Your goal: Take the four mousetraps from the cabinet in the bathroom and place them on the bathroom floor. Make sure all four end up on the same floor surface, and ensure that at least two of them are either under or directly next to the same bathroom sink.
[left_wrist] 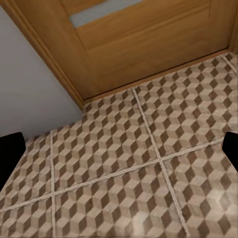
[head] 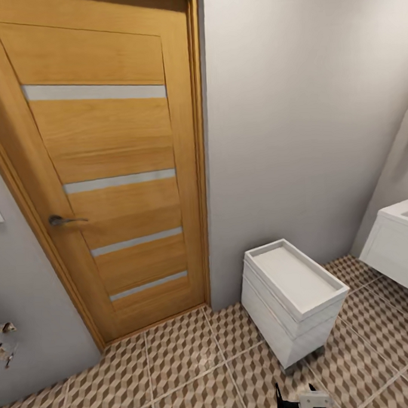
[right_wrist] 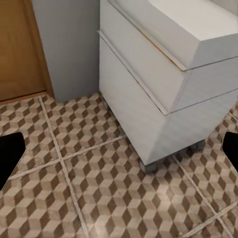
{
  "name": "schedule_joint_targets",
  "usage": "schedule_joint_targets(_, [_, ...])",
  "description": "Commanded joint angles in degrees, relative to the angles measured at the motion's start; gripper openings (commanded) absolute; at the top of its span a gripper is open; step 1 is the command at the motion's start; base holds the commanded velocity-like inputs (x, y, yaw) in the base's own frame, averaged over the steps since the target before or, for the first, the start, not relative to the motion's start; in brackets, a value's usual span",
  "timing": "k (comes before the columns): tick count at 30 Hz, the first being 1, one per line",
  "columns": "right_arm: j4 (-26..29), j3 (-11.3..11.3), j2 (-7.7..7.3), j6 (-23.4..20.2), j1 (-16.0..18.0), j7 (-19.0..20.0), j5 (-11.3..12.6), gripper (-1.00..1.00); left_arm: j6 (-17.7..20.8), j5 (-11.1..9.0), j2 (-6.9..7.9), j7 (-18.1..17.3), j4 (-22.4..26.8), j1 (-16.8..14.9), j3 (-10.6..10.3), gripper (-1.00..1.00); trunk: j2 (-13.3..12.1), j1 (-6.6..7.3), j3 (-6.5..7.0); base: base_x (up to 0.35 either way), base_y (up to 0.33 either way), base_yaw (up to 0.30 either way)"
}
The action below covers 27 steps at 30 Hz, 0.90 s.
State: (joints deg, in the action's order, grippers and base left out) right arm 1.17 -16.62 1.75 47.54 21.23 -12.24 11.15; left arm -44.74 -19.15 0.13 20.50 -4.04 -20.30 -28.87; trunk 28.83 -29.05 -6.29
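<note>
While the robot is facing the wooden door [head: 106,173] at upper left, both pincers are hanging wide apart and empty over the tiled floor [head: 194,360]; it needs turning to find the cabinet, keeping clear of the white block [head: 292,295]. A sink [head: 397,242] edge is peeking in at right.

Wooden door [head: 112,173], grey wall [head: 295,115], white tray-topped drawer block [head: 293,301]

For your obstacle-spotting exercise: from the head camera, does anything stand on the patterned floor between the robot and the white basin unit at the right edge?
Yes. The white tray-topped block stands on the bathroom floor just left of the sink, against the grey wall.
</note>
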Motion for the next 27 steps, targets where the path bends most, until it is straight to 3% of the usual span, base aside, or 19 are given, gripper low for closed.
schedule_joint_targets(1, [-0.03, -0.52, 0.0, 0.16, 0.04, -0.15, 0.45, 1.0, -0.19, -0.19, -0.04, 0.25, -0.18, -0.09, -0.48, 1.0, 0.1, -0.03, -0.11, 0.0, 0.0, 0.286])
schedule_joint_targets(27, [-0.03, -0.52, 0.53, 0.12, 0.04, -0.23, 0.45, 1.0, -0.18, -0.19, -0.04, 0.24, -0.18, -0.09, -0.48, 1.0, 0.1, -0.03, -0.11, 0.0, 0.0, 0.288])
